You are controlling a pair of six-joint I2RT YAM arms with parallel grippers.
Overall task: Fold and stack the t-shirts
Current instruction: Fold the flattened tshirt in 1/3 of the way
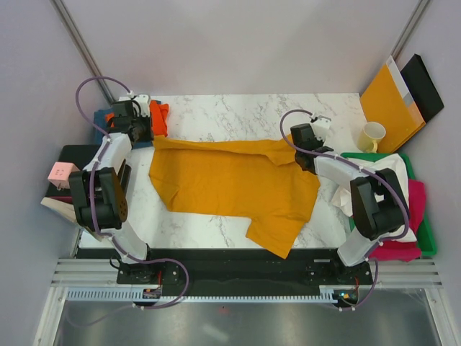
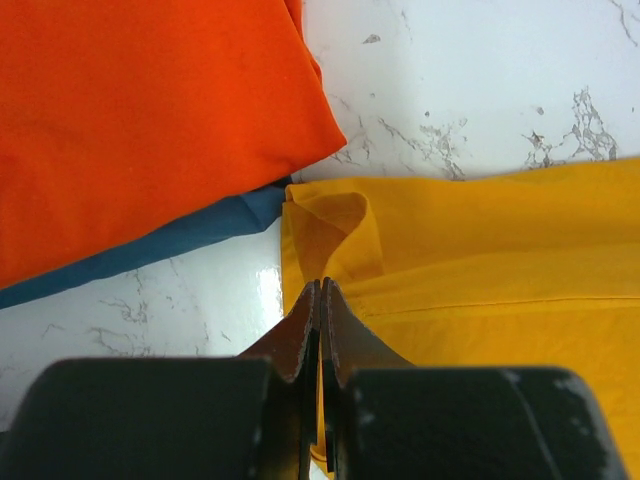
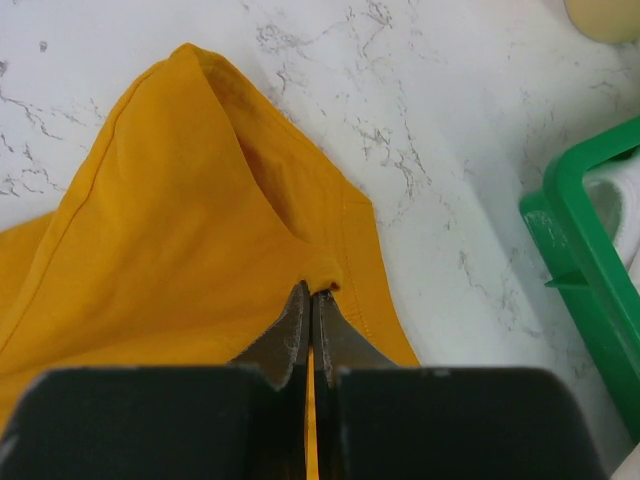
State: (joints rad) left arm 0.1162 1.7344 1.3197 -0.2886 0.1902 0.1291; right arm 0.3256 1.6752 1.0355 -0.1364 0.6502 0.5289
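Your left pincer point(image 2: 320, 288) and right pincer point(image 3: 310, 292) each clamp the far edge of the mustard-yellow t-shirt point(image 1: 230, 180); open table point(image 1: 238, 112) lies beyond.

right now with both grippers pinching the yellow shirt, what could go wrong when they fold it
The left gripper pinches the mustard t-shirt right beside the orange t-shirt; lifting could drag that one. The right gripper holds only a thin hem edge, which might slip out under tension. The cup and green bin sit close on that side; a wide swing could hit them.
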